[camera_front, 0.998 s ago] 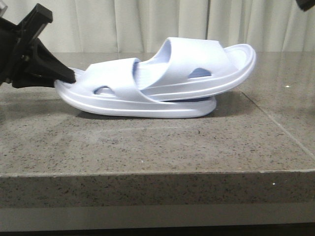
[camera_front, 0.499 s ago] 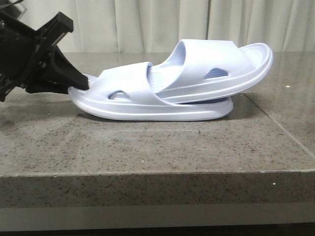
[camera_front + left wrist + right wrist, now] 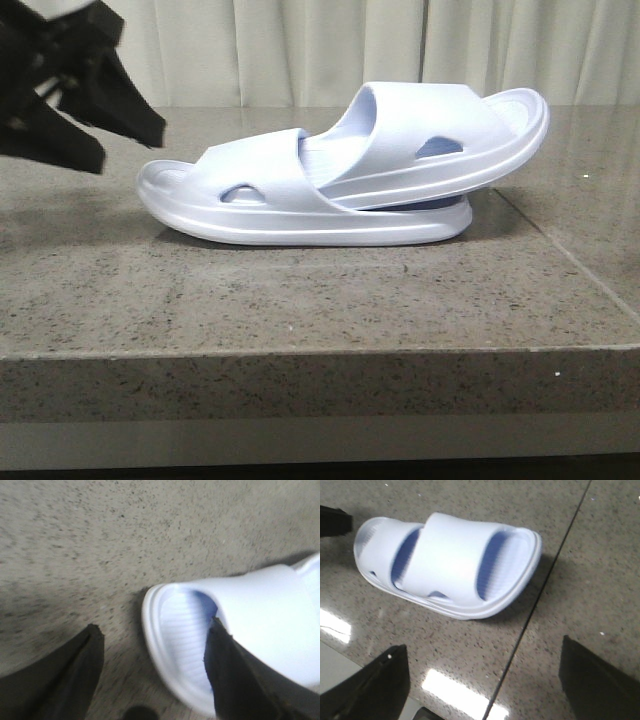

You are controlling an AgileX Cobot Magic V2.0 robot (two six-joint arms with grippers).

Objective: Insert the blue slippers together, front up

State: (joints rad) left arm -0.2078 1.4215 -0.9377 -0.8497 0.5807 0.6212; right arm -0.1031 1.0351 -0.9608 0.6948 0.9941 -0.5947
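- On the speckled granite table (image 3: 300, 300), we log the blue slippers (image 3: 350, 170): pale moulded foam, ridged footbeds, oval side holes, one nested inside the other.
- We note the left gripper (image 3: 95, 125) part open and the right gripper (image 3: 480, 680) gaping wide, both empty.

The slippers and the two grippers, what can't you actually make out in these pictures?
- Lower slipper: in the front view its far end sits under the upper slipper, so how deep they nest is hidden.
- Left gripper: front view cuts its body off at the left edge.
- Left wrist view: blurred; the slipper's strap runs out of frame.
- Right gripper: absent from the front view; the right wrist view shows only finger ends.
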